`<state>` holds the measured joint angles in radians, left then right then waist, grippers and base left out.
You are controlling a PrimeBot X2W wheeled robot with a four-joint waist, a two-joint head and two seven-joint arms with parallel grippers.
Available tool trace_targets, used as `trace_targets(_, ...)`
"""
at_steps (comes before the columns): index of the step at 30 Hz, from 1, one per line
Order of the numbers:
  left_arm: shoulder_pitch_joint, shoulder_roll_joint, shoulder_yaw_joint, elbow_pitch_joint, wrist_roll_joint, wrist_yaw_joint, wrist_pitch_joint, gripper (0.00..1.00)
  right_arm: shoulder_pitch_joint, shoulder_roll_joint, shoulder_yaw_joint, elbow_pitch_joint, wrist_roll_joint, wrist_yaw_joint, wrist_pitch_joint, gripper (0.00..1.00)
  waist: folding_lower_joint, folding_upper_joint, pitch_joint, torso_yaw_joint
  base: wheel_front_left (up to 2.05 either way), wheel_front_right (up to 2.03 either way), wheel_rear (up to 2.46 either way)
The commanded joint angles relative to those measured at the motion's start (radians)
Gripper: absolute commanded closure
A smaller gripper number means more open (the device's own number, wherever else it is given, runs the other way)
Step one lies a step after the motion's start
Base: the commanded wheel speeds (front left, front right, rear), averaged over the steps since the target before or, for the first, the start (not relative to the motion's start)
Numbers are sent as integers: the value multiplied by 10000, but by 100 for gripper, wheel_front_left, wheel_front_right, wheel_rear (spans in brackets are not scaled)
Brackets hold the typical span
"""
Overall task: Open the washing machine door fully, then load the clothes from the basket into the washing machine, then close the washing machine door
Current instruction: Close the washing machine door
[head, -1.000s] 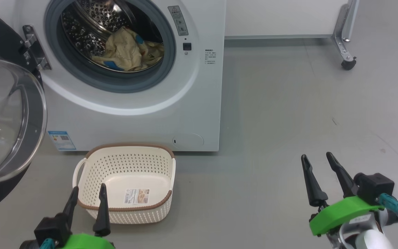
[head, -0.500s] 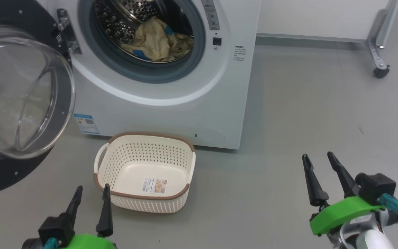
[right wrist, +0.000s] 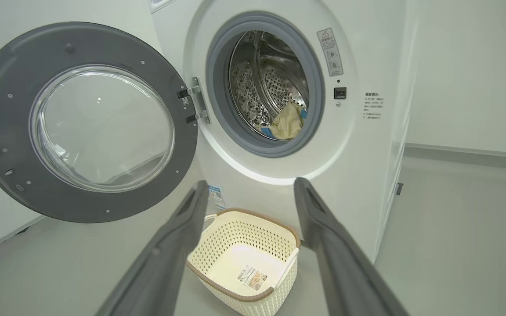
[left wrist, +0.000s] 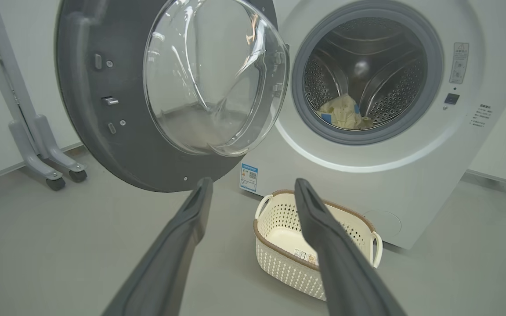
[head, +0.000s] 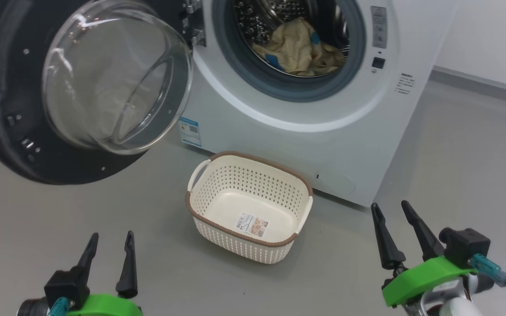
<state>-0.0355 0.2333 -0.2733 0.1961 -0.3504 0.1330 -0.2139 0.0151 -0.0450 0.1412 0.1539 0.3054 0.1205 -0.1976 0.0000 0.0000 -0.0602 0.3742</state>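
Inspector: Door first. Your washing machine door stands swung wide on its hinge, to the left of the opening. Its glass bowl bulges toward your head camera and its black rim hangs above the floor.

Operator: And the load?

Inspector: You will find the clothes inside the steel drum of the washing machine. They lie as a cream-yellow bundle with blue patches, low in the drum behind the grey seal.

Operator: The basket?

Inspector: The basket sits upright on the floor, just in front of the machine's lower panel. The label on its bottom is in plain sight. A blue sticker is on the machine's front, near the basket's left handle.

Operator: My grippers?

Inspector: Your left gripper is at the lower left of the head view, below the door and well apart from it. Its fingers are spread with only air between them. Your right gripper is at the lower right, to the right of the basket and apart from it, fingers likewise spread. Each wrist view looks between parted fingers toward the basket and the open drum.
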Motion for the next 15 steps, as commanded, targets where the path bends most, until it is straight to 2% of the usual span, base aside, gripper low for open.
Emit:
trace_targets(1, -516, 265, 381, -381, 116, 12, 29, 0, -512, -54, 247, -224, 68, 102, -152, 0, 0, 0, -77, 772, 0, 0, 0)
trace_targets(5, -402, 395, 541, -617, 80, 163, 60, 0, -755, -54, 683, -66, 188, 102, -231, 0, 0, 0, 22, 1156, 0, 0, 0)
trace_targets(15, 219, 462, 1080, -1278, -115, 629, -172, 0, -1807, -53, 1673, 537, 252, 102, -239, 0, 0, 0, 325, 1363, 0, 0, 0)
